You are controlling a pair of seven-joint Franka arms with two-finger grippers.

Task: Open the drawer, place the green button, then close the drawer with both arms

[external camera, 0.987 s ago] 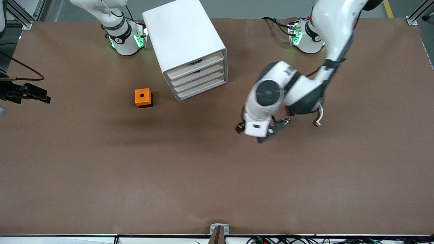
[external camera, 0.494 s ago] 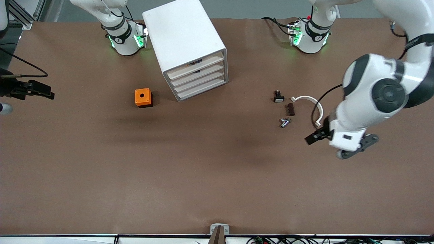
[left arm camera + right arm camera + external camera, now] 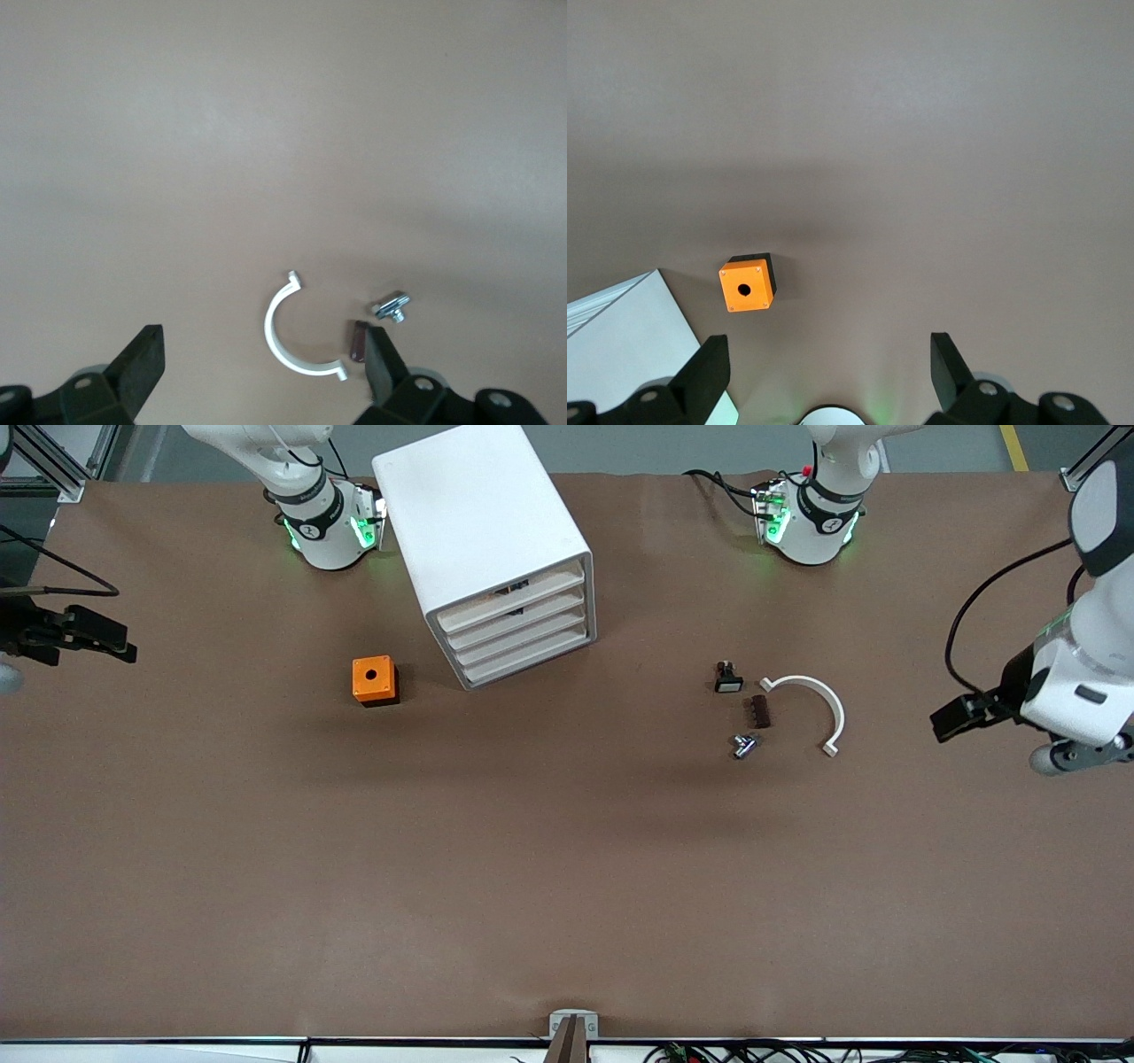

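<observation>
The white cabinet [image 3: 483,531] stands by the right arm's base, with its four drawers [image 3: 518,631] all pushed in. It also shows in the right wrist view [image 3: 620,341]. No green-capped button shows in any view. My left gripper [image 3: 964,716] is open and empty over bare table at the left arm's end. Its wrist view [image 3: 263,372] shows wide-apart fingers [image 3: 142,363] over the small parts. My right gripper [image 3: 89,642] is open and empty over the table's edge at the right arm's end, and shows in its wrist view [image 3: 828,376].
An orange cube [image 3: 374,680] [image 3: 747,284] with a round hole sits beside the cabinet. Toward the left arm's end lie a black switch [image 3: 728,679] with a white face, a brown piece [image 3: 759,711] [image 3: 358,341], a silver bolt [image 3: 744,745] [image 3: 392,309] and a white half-ring clamp [image 3: 811,701] [image 3: 288,350].
My left arm has swung from over the small parts out toward its end of the table, uncovering them. My right gripper has shifted slightly at the table's edge.
</observation>
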